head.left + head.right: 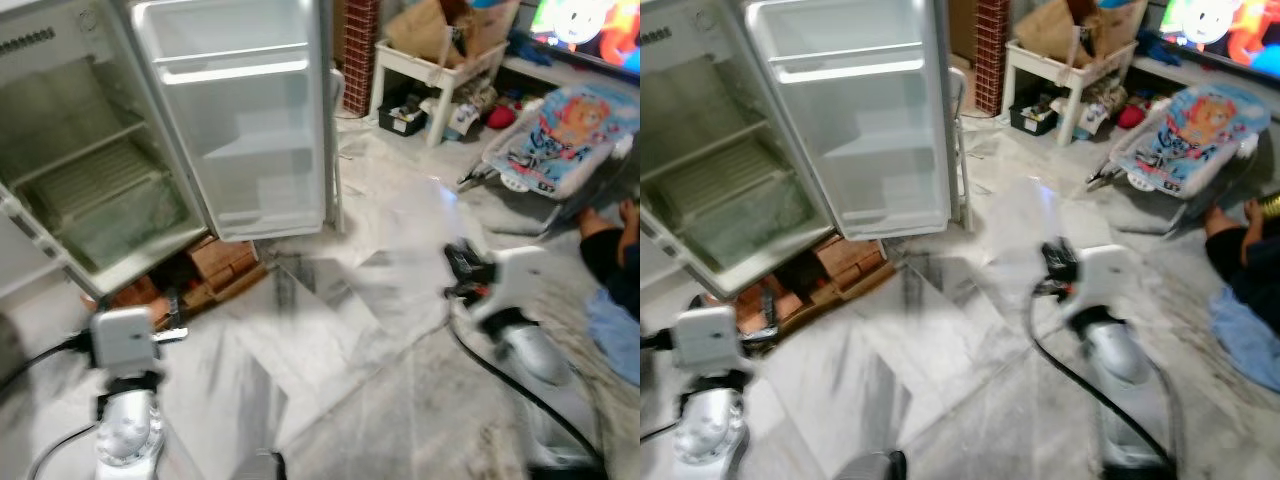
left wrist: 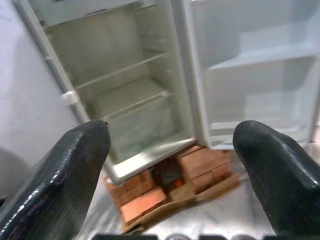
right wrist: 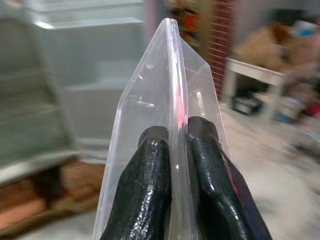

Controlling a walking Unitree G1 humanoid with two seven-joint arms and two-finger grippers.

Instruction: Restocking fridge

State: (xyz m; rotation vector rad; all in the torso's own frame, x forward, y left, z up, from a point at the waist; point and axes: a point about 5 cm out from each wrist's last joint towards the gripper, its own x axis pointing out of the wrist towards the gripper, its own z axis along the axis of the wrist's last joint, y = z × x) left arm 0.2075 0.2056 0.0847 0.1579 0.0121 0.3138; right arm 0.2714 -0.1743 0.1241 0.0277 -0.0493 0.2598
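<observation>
Right tool (image 3: 175, 150) is pinched tight on a clear plastic tray (image 3: 165, 100), holding it up over the marble floor (image 1: 380, 400), off to the right of the fridge (image 1: 90, 180). Fridge door (image 1: 240, 110) hangs wide open, shelves bare, body sitting on bricks (image 1: 215, 265). Left tool (image 2: 170, 165) is spread wide, pointing at the fridge. Baby bouncer (image 1: 560, 130) sits well off right.

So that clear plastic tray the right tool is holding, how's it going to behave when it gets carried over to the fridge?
The plastic tray looks thin and see-through, so it is probably very light. It is pinched flat in the right tool, so it may slip if the grip eases. Its edge stands up straight above the fingers, so likely stiff and not easily bent.
</observation>
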